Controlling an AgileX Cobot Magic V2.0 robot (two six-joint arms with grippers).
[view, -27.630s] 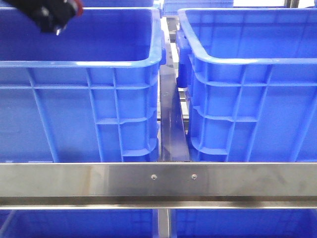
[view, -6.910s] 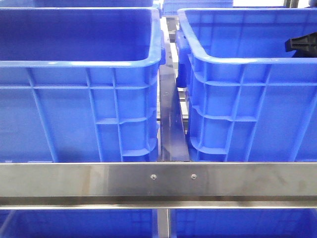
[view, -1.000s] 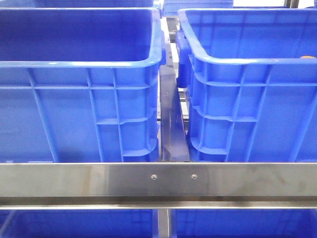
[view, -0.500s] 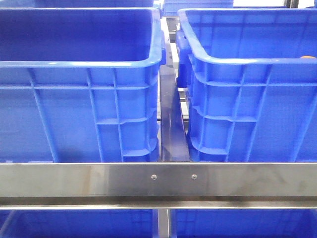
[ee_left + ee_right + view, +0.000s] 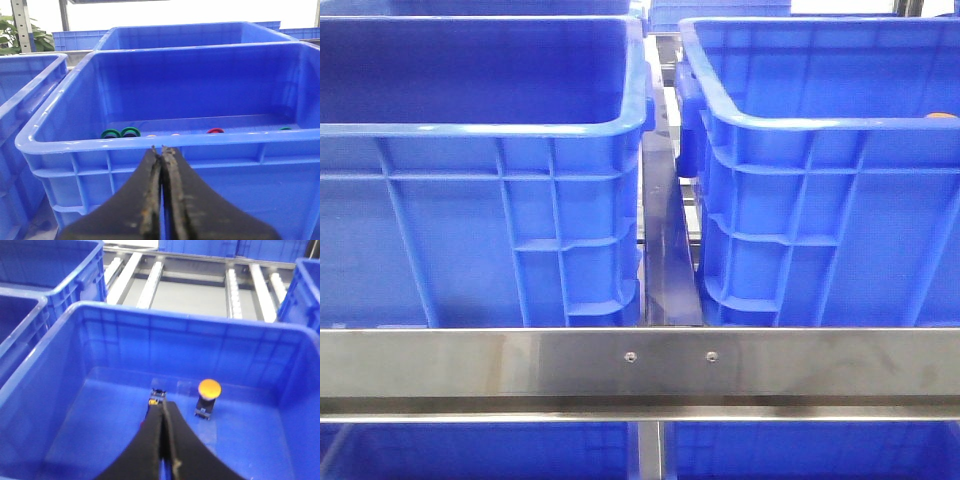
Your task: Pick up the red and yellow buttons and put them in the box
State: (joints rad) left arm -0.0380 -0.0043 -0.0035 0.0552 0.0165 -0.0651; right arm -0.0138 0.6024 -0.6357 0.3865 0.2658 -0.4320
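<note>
- While pressed closed on nothing, left gripper (image 5: 161, 150) hangs outside the left bin (image 5: 165, 146), by its near wall.
- Red ring (image 5: 215, 131) lies on that bin's floor, beside green rings (image 5: 111, 134).
- Right gripper (image 5: 163, 407) closed, empty, above the box (image 5: 75, 347); yellow button (image 5: 208, 396) stands near its far wall.

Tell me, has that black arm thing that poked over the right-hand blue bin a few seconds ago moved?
Yes. It has left the front view: above the right bin's rim only a small orange speck shows now.

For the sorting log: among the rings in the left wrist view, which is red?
The red ring, alone mid-bin; the others are green or dark.
</note>
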